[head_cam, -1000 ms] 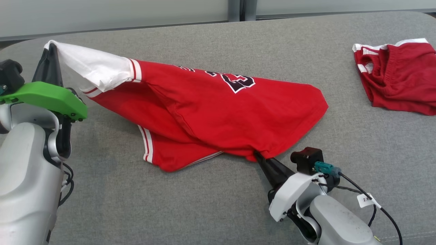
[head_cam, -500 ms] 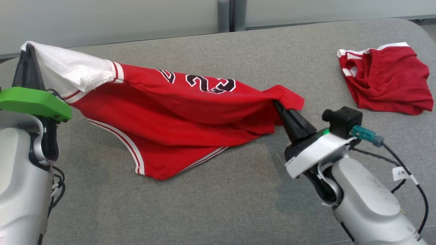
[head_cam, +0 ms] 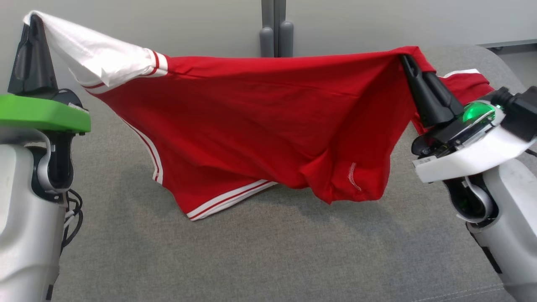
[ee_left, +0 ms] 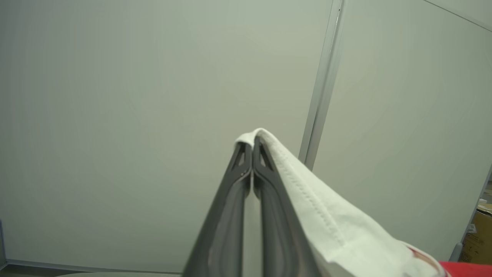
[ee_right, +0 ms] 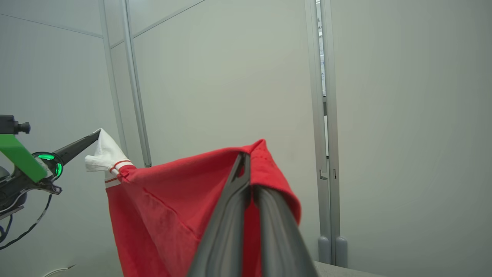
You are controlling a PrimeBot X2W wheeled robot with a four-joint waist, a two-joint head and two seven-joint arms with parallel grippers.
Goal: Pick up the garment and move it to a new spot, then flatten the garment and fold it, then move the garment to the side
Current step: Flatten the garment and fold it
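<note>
The grey padded surface (head_cam: 260,260) lies closest, spread below both sets of fingers. Above it, the left gripper (head_cam: 32,20) points up with its two dark fingers pressed together, pinching the tip of the white sleeve of the garment (head_cam: 260,121). In the left wrist view the sleeve cloth folds over the closed tips of that gripper (ee_left: 251,144) and falls away down the right-hand finger. The right gripper (head_cam: 405,59) is likewise clamped shut, on a red edge of the garment, and the cloth caps its fingertips (ee_right: 246,157). The red jersey hangs stretched between the two pairs of fingers, sagging well below them. Its lowest corner, trimmed in white stripes, seems to touch the surface, though the angle leaves that uncertain. Just behind the right fingers, a second red garment (head_cam: 465,82) with white trim lies on the surface, mostly hidden. Farthest back, beyond the fingertips, stands a pale wall (head_cam: 188,25) with a grey post (head_cam: 275,29).
</note>
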